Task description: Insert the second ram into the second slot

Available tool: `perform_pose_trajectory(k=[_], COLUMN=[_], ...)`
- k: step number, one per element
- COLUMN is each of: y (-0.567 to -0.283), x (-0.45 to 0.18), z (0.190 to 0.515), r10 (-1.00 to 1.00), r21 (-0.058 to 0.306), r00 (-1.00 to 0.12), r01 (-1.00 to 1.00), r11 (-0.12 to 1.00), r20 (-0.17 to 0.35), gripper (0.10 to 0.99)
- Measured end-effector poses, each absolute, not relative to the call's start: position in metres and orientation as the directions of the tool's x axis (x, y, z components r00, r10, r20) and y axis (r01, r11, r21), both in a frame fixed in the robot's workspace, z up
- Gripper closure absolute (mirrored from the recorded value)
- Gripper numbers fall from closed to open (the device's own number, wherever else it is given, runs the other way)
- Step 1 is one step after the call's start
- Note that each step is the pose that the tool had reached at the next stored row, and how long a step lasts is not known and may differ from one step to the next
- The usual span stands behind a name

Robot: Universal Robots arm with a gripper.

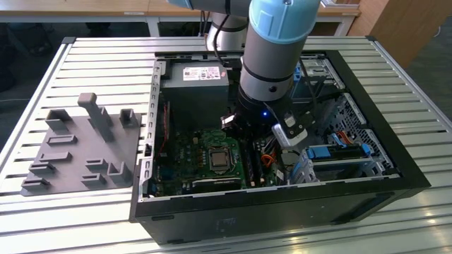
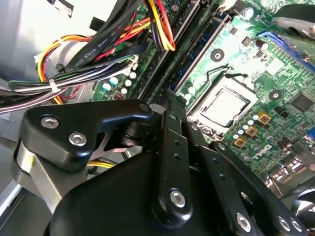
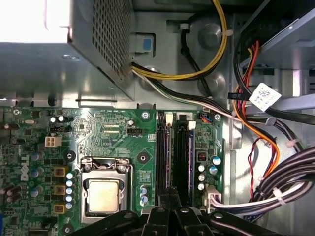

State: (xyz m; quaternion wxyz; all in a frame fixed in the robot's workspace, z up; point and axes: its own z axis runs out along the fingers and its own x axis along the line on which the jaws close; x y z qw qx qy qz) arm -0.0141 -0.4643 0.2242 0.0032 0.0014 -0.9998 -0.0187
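Observation:
The second ram is a thin blue stick standing on edge in a long memory slot of the green motherboard; in the second wrist view its blue edge runs straight out from my fingertips. My gripper is low inside the open computer case, with its black fingers closed together on the stick partway along the slot. A second dark slot lies right alongside. In the exterior view the gripper sits under the arm's wrist, over the board's memory area.
The processor socket lies beside the slots. Cable bundles crowd the other side. The power supply fills the case's far end, and a blue drive caddy sits at the exterior view's right. A grey fixture plate rests outside the case.

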Motion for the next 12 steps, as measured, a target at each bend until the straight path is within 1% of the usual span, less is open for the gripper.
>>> perform_pose_trajectory(k=[12], y=[-0.4644], x=[-0.0142], z=[0.2154], r10=[-0.003], r21=[0.037], r00=[-1.0], r01=[-0.003], r11=[0.999], r20=[0.007], gripper=[0.98])
